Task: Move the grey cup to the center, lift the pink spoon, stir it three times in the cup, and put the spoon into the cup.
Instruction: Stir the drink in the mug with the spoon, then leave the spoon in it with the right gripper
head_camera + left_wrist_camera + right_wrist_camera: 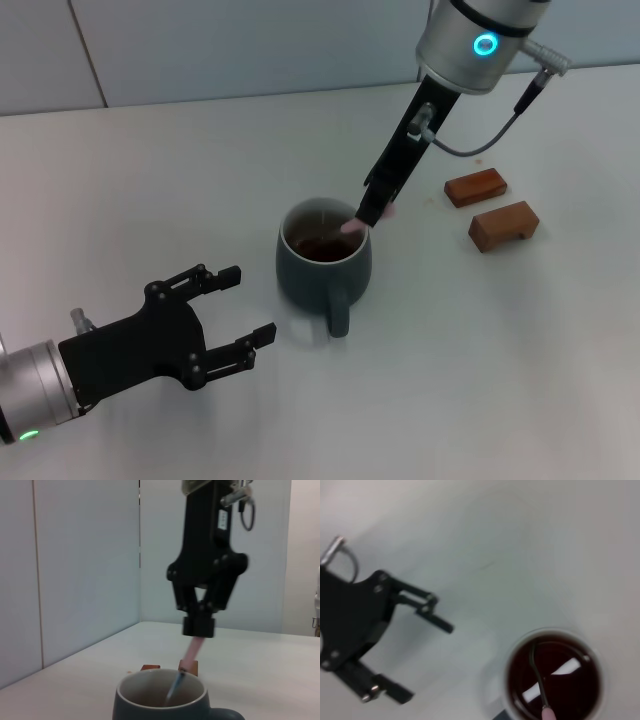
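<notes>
Two tools are in your view: the right tool pinches the pink spoon by its handle, bowl dipped in the dark liquid of the grey cup mid-surface, while the left tool rests beside the cup, fingers spread.

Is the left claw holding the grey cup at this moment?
No. In the head view the left claw is open and stands apart from the grey cup, touching nothing.
</notes>
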### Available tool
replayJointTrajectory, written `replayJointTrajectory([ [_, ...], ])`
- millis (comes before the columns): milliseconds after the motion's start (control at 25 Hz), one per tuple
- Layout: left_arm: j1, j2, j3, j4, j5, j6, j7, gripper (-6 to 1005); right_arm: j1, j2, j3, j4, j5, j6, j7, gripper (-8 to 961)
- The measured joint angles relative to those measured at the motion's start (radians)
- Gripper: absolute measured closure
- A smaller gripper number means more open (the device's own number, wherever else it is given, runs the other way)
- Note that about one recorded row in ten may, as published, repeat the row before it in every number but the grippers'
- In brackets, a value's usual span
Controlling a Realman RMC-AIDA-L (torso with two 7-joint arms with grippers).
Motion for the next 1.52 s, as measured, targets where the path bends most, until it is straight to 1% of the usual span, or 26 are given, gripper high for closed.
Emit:
replayJointTrajectory([
  [40, 0.001, 0.0, 0.0, 0.0, 0.0, 0.0, 0.0, 214, 0.0, -0.004, 0.001, 0.001, -0.007, 0.009, 0.002, 838],
  [80, 0.001, 0.0, 0.0, 0.0, 0.0, 0.0, 0.0, 214, 0.001, -0.012, 0.005, 0.002, -0.016, 0.012, 0.004, 838],
  [120, 0.001, 0.0, 0.0, -0.001, 0.0, 0.0, 0.0, 214, 0.001, -0.012, 0.005, 0.002, -0.016, 0.012, 0.004, 838],
  [160, 0.001, 0.0, 0.0, -0.001, 0.0, 0.0, 0.0, 214, 0.002, -0.022, 0.004, 0.003, -0.02, 0.007, 0.009, 839],
  [200, 0.001, 0.0, 0.0, -0.001, 0.0, 0.0, 0.0, 214, 0.002, -0.022, 0.004, 0.003, -0.02, 0.007, 0.009, 839],
  [280, 0.001, 0.0, 0.001, -0.001, 0.0, 0.0, 0.0, 214, 0.0, -0.032, 0.0, 0.004, -0.023, -0.016, 0.021, 839],
  [440, 0.001, 0.0, 0.009, -0.001, 0.0, -0.007, 0.001, 215, 0.0, -0.028, 0.005, 0.003, -0.022, -0.056, 0.022, 835],
  [480, 0.001, 0.0, 0.009, -0.001, 0.0, -0.007, 0.001, 215, 0.002, -0.018, 0.006, -0.003, -0.019, -0.066, 0.023, 834],
  [520, 0.001, 0.0, 0.009, -0.001, 0.0, -0.009, 0.001, 215, 0.002, -0.018, 0.006, -0.003, -0.019, -0.066, 0.023, 833],
  [560, -0.001, 0.0, 0.009, -0.002, 0.0, -0.011, 0.001, 215, 0.006, -0.006, 0.008, -0.005, -0.016, -0.064, 0.023, 832],
  [600, -0.001, 0.0, 0.01, -0.003, 0.0, -0.011, 0.001, 215, 0.006, -0.006, 0.008, -0.005, -0.016, -0.064, 0.023, 831],
  [680, -0.001, 0.0, 0.011, -0.003, 0.0, -0.012, 0.001, 215, 0.016, 0.01, 0.017, -0.006, -0.011, -0.052, 0.016, 829],
  [760, 0.0, 0.0, 0.012, -0.004, 0.0, -0.012, 0.001, 215, 0.019, 0.012, 0.018, -0.006, -0.011, -0.045, 0.015, 827],
  [840, 0.001, 0.0, 0.012, -0.005, 0.0, -0.012, 0.001, 215, 0.023, 0.012, 0.016, -0.003, -0.016, -0.013, 0.014, 825],
  [880, 0.001, 0.0, 0.012, -0.007, 0.0, -0.012, 0.001, 215, 0.025, 0.007, 0.013, 0.001, -0.027, 0.008, 0.015, 824],
  [960, 0.001, 0.0, 0.012, -0.007, 0.0, -0.012, 0.001, 214, 0.025, 0.004, 0.013, 0.002, -0.032, 0.013, 0.015, 822],
  [1080, 0.003, 0.001, 0.013, -0.009, 0.0, -0.012, 0.0, 214, 0.016, -0.016, 0.017, 0.003, -0.043, 0.005, 0.021, 819],
  [1200, 0.003, 0.001, 0.014, -0.009, 0.0, -0.012, 0.0, 214, 0.01, -0.02, 0.018, 0.004, -0.043, -0.012, 0.023, 816],
  [1240, 0.003, 0.002, 0.014, -0.009, 0.0, -0.012, 0.0, 214, 0.009, -0.019, 0.019, 0.003, -0.041, -0.025, 0.023, 815],
  [1280, 0.003, 0.002, 0.014, -0.008, 0.0, -0.012, 0.0, 214, 0.008, -0.008, 0.02, -0.003, -0.037, -0.047, 0.023, 814],
  [1320, 0.003, 0.002, 0.014, -0.008, 0.0, -0.012, 0.0, 214, 0.01, 0.009, 0.016, -0.011, -0.036, -0.054, 0.023, 813],
  [1360, 0.003, 0.002, 0.014, -0.008, 0.0, -0.012, 0.0, 214, 0.01, 0.009, 0.016, -0.011, -0.036, -0.054, 0.023, 813],
  [1400, 0.002, 0.002, 0.014, -0.008, 0.0, -0.012, 0.0, 214, 0.014, 0.017, 0.015, -0.013, -0.036, -0.052, 0.022, 812],
  [1440, 0.002, 0.002, 0.014, -0.008, 0.0, -0.012, 0.0, 214, 0.014, 0.017, 0.015, -0.013, -0.036, -0.052, 0.022, 811],
  [1480, 0.002, 0.002, 0.014, -0.008, 0.0, -0.012, 0.0, 214, 0.022, 0.028, 0.014, -0.013, -0.036, -0.04, 0.017, 810],
  [1520, 0.002, 0.002, 0.014, -0.008, 0.0, -0.012, 0.0, 214, 0.022, 0.028, 0.014, -0.013, -0.036, -0.04, 0.017, 809],
])
